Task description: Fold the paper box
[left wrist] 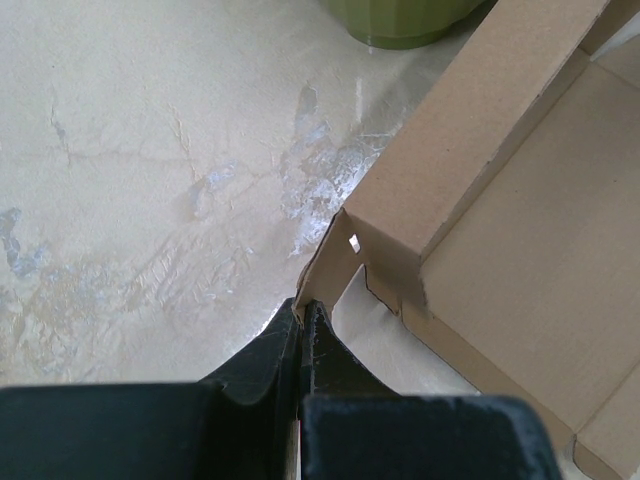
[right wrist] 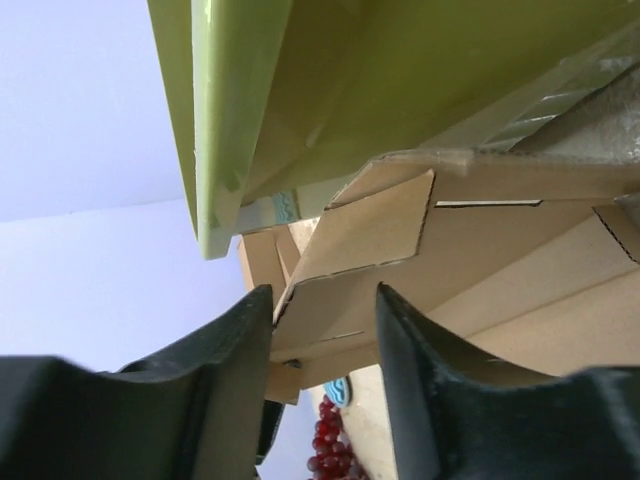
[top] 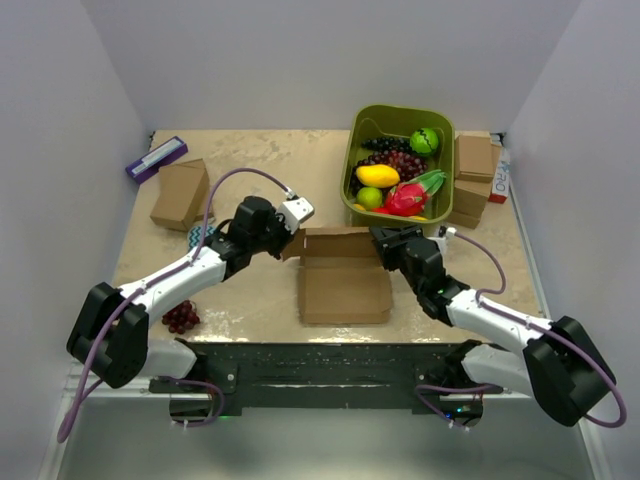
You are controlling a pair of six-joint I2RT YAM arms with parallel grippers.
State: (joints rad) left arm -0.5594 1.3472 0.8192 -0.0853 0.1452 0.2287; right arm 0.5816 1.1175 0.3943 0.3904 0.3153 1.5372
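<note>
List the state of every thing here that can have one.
paper box, open, part folded, one wall raised.
left gripper, shut on the paper box's corner flap.
right gripper, open, astride a flap of the box.
green bin, upright, full of fruit.
small box, closed.

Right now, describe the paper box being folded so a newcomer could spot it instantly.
Find the green bin of fruit, at the back, just right of centre. Just in front of it, toward the centre, lies the paper box, open and part folded. Unlike the chunkier closed cardboard boxes at either side, it is thin, with raised flaps.
</note>
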